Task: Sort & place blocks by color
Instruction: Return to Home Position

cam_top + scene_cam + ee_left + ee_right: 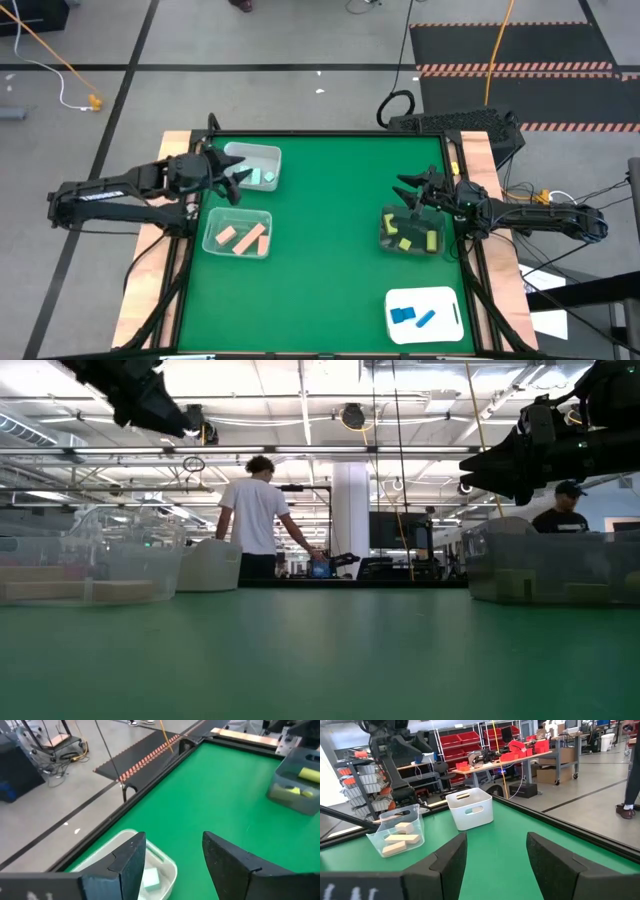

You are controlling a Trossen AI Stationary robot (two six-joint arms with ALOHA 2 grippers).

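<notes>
Most blocks lie in containers. Mint green blocks [268, 177] are in the white bin [262, 153], salmon blocks [241, 238] in a clear bin [211, 238], yellow blocks [430, 240] in a dark clear bin [385, 218], and blue blocks [404, 315] on the white flat tray [445, 297]. My left gripper [238, 180] hovers open over the white bin's near-left part; its wrist view shows a mint block [150, 877] below the gripper [175, 855]. My right gripper [408, 190] hangs open just beyond the yellow bin's far edge, empty [495, 855].
The green mat spreads bare between the two groups of containers. A raised black frame [330, 133] borders the table. In the low view, people stand in the room beyond [253, 510], and both grippers hang well above the table [150, 400] [510, 460].
</notes>
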